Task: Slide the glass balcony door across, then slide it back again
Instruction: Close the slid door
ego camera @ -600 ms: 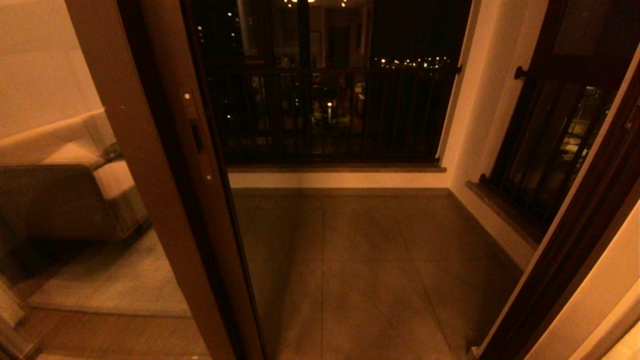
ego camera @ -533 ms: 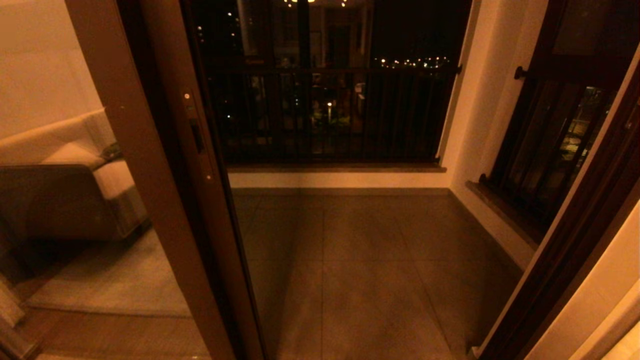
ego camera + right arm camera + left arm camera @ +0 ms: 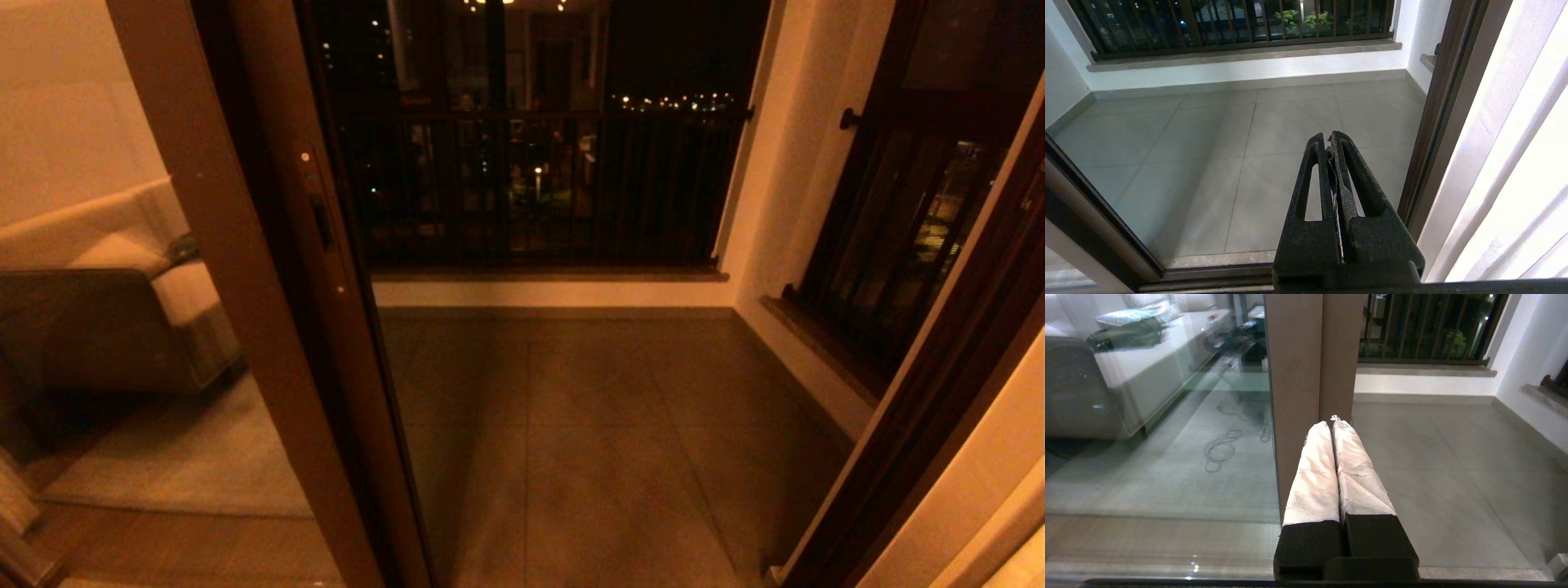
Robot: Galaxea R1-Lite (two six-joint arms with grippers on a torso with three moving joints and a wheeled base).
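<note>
The glass balcony door [image 3: 353,343] stands at the left of the doorway, its brown stile carrying a narrow dark handle slot [image 3: 322,222] between small screws. Its glass [image 3: 1167,437] reflects a sofa and a rug. In the left wrist view my left gripper [image 3: 1331,421] is shut, its white-wrapped fingers [image 3: 1314,465] empty and aimed at the lower part of the door's stile [image 3: 1294,367]; whether they touch it I cannot tell. My right gripper [image 3: 1329,136] is shut and empty, held level on the room side of the doorway near the right door frame [image 3: 1437,122]. Neither gripper shows in the head view.
The doorway opens onto a tiled balcony floor [image 3: 588,425] with a dark railing [image 3: 539,188] at the back. A dark barred window [image 3: 898,237] is on the right wall. The floor track [image 3: 1208,273] runs along the threshold; a white curtain [image 3: 1515,163] hangs at the right.
</note>
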